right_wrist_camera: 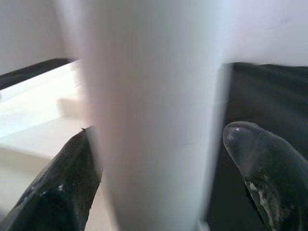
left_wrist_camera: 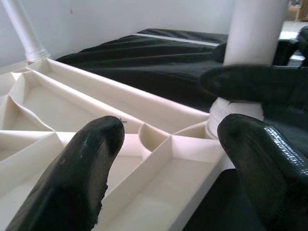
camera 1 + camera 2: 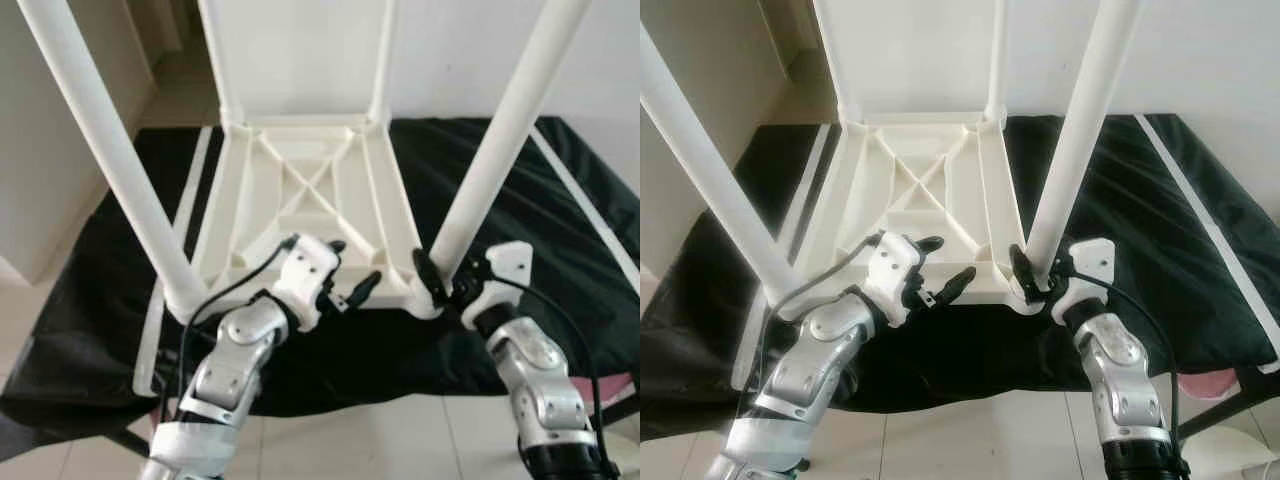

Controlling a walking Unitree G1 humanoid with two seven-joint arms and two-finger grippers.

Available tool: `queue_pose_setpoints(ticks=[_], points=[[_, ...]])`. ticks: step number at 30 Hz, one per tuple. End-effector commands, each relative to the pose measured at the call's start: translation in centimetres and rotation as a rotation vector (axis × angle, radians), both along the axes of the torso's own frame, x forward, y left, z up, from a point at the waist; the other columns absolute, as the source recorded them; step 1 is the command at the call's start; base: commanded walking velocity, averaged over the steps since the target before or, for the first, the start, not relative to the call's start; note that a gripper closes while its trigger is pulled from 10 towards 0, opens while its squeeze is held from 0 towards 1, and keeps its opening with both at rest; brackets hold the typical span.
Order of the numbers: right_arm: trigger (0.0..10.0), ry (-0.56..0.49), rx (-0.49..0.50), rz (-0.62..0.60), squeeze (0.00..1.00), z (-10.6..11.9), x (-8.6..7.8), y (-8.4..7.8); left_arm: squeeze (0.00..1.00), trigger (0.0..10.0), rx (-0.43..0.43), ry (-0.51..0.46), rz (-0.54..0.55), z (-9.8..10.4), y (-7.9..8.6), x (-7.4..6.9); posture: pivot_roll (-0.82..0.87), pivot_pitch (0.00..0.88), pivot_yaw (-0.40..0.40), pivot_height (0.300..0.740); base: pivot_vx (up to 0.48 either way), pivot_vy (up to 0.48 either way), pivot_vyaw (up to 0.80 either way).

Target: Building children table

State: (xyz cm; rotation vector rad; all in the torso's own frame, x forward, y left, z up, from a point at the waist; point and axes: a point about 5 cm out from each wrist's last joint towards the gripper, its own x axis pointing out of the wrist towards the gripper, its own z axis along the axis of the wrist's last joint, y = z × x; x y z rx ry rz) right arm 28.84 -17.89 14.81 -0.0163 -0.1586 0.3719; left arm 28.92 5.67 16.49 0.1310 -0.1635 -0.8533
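On a low surface draped in black cloth [image 3: 520, 200], a white plastic children's table top [image 3: 300, 190] lies upside down, its ribbed underside with crossing braces facing up. Four white cylindrical plastic legs stand in its corner sockets: the near-left leg [image 3: 110, 150] and near-right leg [image 3: 510, 130] lean outward toward the camera, the two far legs [image 3: 380, 60] rise beside a white panel at the back.

Right arm: silver forearm bent upward from the lower right, wrist angled in toward the table. Right gripper [image 3: 437, 275] sits at the base of the near-right leg, just above its socket. In the right wrist view, the leg [image 1: 154, 110] stands between the two black fingers [image 1: 260, 159], one on each side; the gripper is open around the leg.

Left arm: silver forearm raised from the lower left, elbow bent, white wrist housing tilted over the near edge of the table top. Left gripper [image 3: 352, 268] hovers at that edge, fingers spread apart, holding nothing. In the left wrist view its two fingertips [image 2: 82, 163] frame the ribbed cells of the underside [image 2: 62, 101], with the near-right leg's base [image 2: 240, 101] beyond.

Pale tiled floor [image 3: 370, 440] below the cloth.
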Motion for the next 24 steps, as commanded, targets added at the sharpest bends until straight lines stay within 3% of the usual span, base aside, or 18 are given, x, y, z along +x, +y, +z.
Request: queue_pose_setpoints(ticks=[1,7,9,11,12,13,14,15,24], points=[[10.0,0.010,-0.014,0.048,0.00,-0.2,0.3,-0.1,0.00,10.0,-0.021,0.022,-0.065,0.0,0.2,-0.5,-0.04,0.001,-0.013,0.740,0.000,0.000,0.00],[10.0,0.039,-0.080,0.116,0.00,-1.0,1.1,-0.2,0.00,10.0,-0.013,0.077,-0.149,-0.6,0.3,-0.9,-0.05,0.000,-0.001,0.740,0.000,0.000,0.00],[10.0,0.056,-0.105,0.163,0.00,-1.4,1.2,-0.3,0.00,10.0,0.044,0.100,-0.226,-1.3,0.1,-1.3,-0.04,0.000,0.000,0.740,0.000,0.000,0.00],[10.0,0.066,-0.112,0.174,0.00,-1.7,1.2,-0.4,0.00,10.0,0.131,0.081,-0.238,-2.0,0.3,-1.4,-0.04,0.000,0.001,0.740,0.000,0.000,0.00],[7.5,0.067,-0.118,0.179,0.00,-1.8,1.2,-0.4,0.00,10.0,0.157,0.076,-0.237,-2.3,0.4,-1.4,-0.04,0.000,0.001,0.740,0.000,0.000,0.00],[7.5,0.067,-0.118,0.179,0.00,-1.8,1.2,-0.4,0.00,10.0,0.157,0.076,-0.237,-2.3,0.4,-1.4,-0.04,0.000,0.001,0.740,0.000,0.000,0.00],[4.8,0.070,-0.120,0.183,0.00,-1.9,1.2,-0.5,0.00,10.0,0.168,0.074,-0.234,-2.4,0.4,-1.4,-0.04,0.000,0.004,0.740,0.000,0.000,0.00],[0.0,0.074,-0.125,0.186,0.00,-2.0,1.1,-0.6,0.00,10.0,0.170,0.082,-0.230,-2.5,0.4,-1.3,-0.04,0.000,0.005,0.740,0.000,0.000,0.00],[0.0,0.086,-0.132,0.181,0.00,-2.8,0.8,-0.9,0.00,10.0,0.198,0.097,-0.226,-3.1,0.1,-1.8,-0.04,0.000,0.009,0.740,0.000,0.000,0.00]])
